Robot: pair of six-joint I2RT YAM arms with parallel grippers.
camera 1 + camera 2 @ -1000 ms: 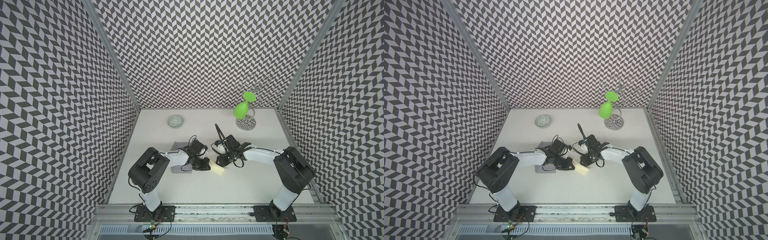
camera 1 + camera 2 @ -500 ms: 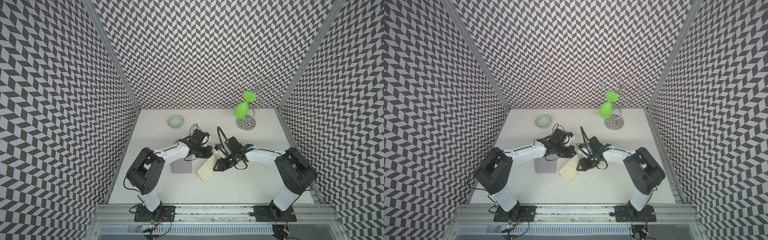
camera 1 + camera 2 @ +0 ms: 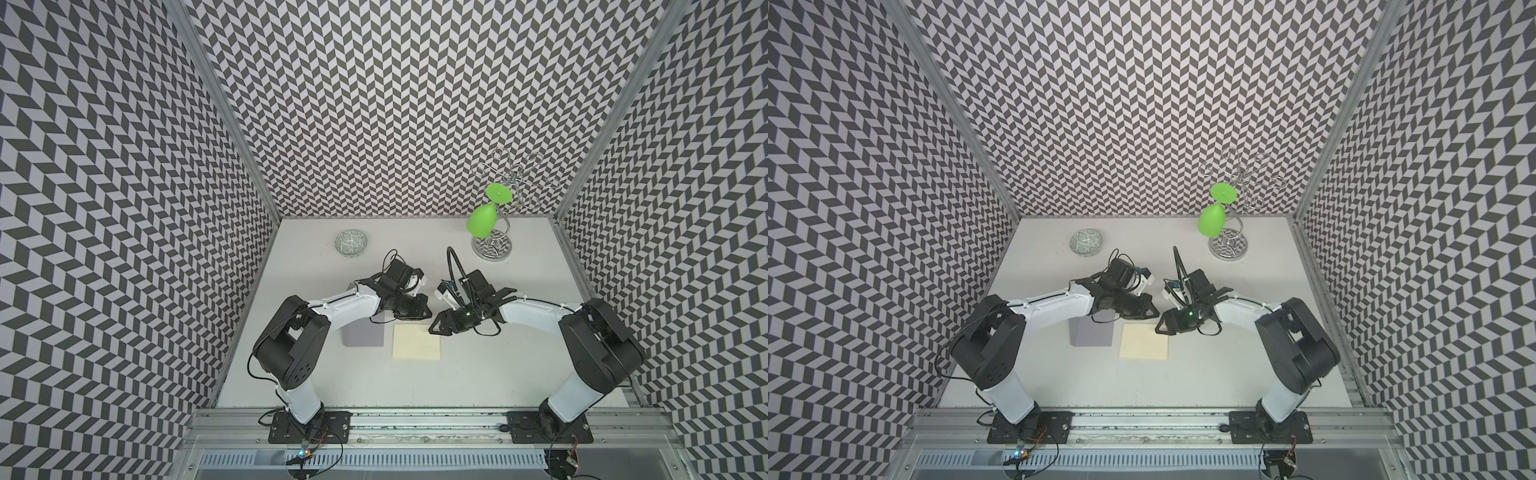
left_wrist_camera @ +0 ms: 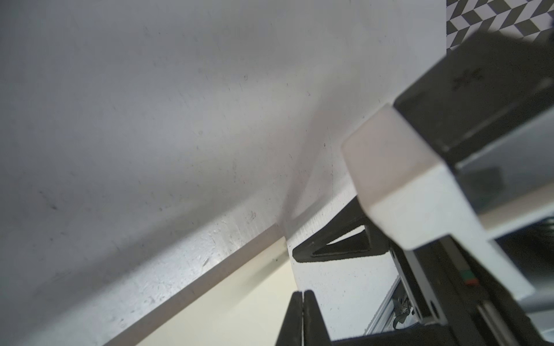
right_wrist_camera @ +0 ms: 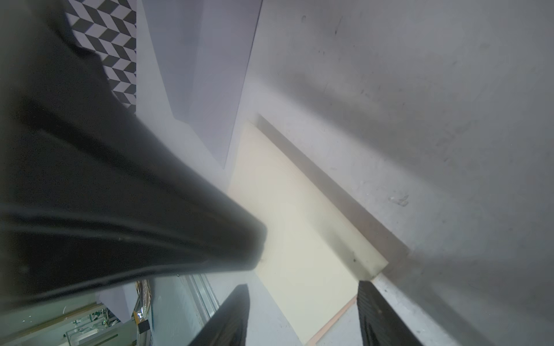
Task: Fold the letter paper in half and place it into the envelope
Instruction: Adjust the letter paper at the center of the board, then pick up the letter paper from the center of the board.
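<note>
The letter paper [image 3: 417, 341] [image 3: 1144, 341] lies flat on the table, folded, cream-yellow side up; a thin peach edge [image 5: 332, 320] shows at one border. The grey-lavender envelope [image 3: 363, 333] [image 3: 1092, 332] lies just to its left, its far end under my left arm. My left gripper [image 3: 424, 314] [image 4: 303, 295] is shut and empty, hovering at the paper's far edge. My right gripper [image 3: 436, 326] [image 5: 302, 284] is open over the paper's far right corner, holding nothing. In the right wrist view the paper [image 5: 299, 209] and the envelope [image 5: 207, 75] lie side by side.
A small patterned bowl [image 3: 351, 243] sits at the back left. A wire rack [image 3: 492, 249] with a green glass [image 3: 482, 220] hanging on it stands at the back right. Chevron walls close in three sides.
The folded paper has gone from tilted under the grippers to lying square on the table. My right gripper has opened wider and drawn back; my left gripper stayed shut and shifted back.
</note>
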